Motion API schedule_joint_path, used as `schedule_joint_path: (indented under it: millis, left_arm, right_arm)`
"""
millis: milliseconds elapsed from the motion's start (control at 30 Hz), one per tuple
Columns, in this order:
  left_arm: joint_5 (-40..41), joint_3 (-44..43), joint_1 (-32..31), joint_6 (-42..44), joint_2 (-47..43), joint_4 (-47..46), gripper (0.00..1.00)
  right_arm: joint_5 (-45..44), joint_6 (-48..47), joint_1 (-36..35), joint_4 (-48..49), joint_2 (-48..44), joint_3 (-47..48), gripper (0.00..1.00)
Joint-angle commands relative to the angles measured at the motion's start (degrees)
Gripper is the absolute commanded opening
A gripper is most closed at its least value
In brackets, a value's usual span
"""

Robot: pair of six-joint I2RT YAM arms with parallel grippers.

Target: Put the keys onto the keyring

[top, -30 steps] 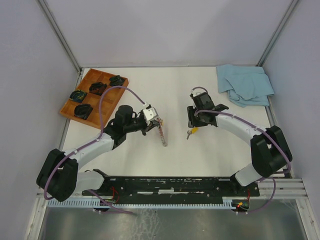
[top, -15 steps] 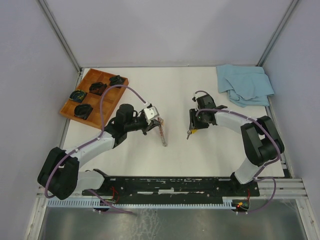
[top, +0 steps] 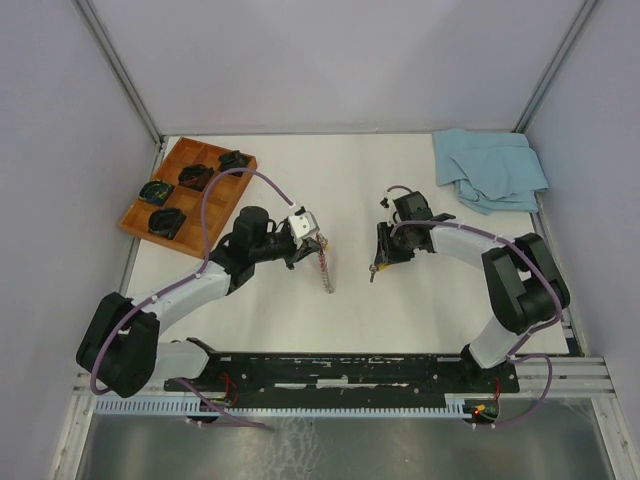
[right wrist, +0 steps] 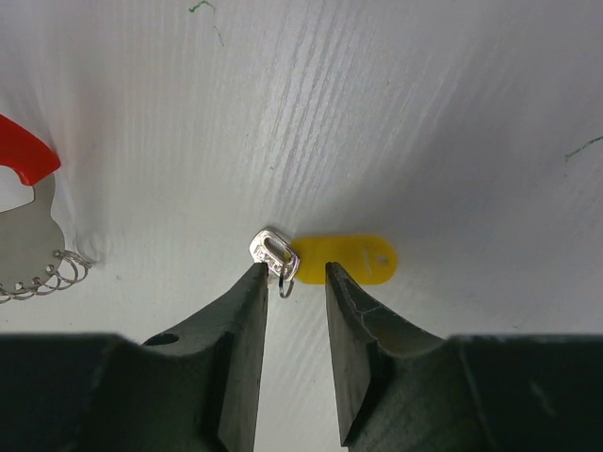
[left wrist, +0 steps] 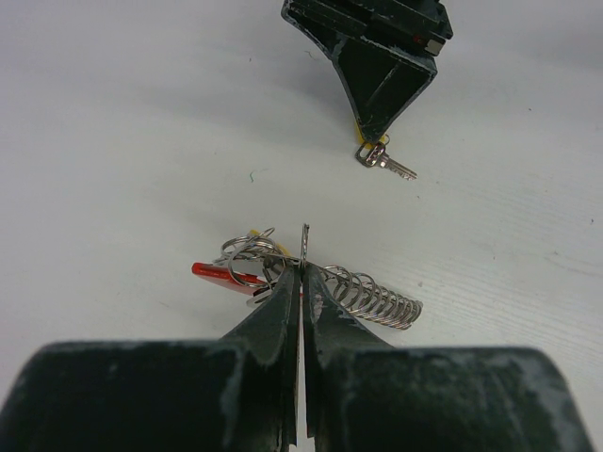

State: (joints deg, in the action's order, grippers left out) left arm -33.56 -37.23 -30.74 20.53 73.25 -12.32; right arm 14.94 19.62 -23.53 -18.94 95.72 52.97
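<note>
- The right gripper [right wrist: 290,282] is part-open, straddling the key's [right wrist: 273,252] silver head without clamping it; the yellow tag [right wrist: 344,259] lies beside.
- The key lies mid-table, blade pointing near-left.
- The left gripper [left wrist: 301,271] is closed, pinching the keyring [left wrist: 303,247] left of centre; its chain [left wrist: 377,299] trails nearward.

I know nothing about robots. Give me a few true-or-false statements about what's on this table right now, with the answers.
1. The left arm's fingers are pinched shut on the keyring. True.
2. The right arm's fingers hold the key up off the table. False: the key lies on the table, with the fingers apart over it.
3. A blue cloth lies at the table's far right corner. True.
4. The wooden tray is empty. False: it holds black items.
</note>
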Motion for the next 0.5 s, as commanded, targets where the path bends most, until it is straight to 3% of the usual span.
schedule_joint_path:
  millis: [0,233,467]
  left_arm:
    - [-1.17,-1.71,-0.21,2.16,0.46,1.59,0.03]
    - [-1.41,-1.88,-0.24,2.14,0.65,1.73,0.03]
    - [-1.29,-1.88,-0.21,2.23,0.40,2.03,0.03]
  right_arm:
    - [1.62,-0.24,-0.34,0.20,-3.03,0.14,0.39]
    - [-4.60,0.33,-2.85,-1.84,-7.67,0.40,0.40]
    - [-8.84,1.43,-5.62,-4.30,-3.97,2.34,0.37]
